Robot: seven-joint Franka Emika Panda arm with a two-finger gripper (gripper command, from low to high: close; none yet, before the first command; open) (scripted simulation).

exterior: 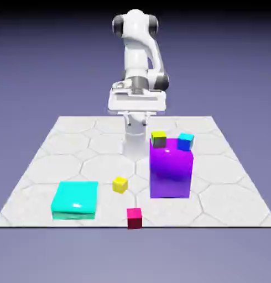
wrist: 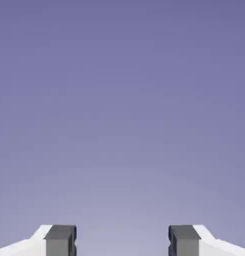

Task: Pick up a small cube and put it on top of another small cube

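- Gripper: jaws stand apart with only blue-violet backdrop between the grey fingertips, so it is open and holds nothing. In the exterior view the hand sits high at the table's far edge, pointing level rather than down.
- Small cubes lie on the near side of the hand and well below it: a yellow cube near the table's middle and a red cube at the near edge, slightly to its right.
- Two more small cubes, an olive cube and a blue cube, rest on top of the tall purple block, right of centre.
- Flat cyan slab lies near left, nothing on it.
- No containers are present.
- Judgement: the hand must tip down and travel toward the near side; the yellow cube looks the freest pick.
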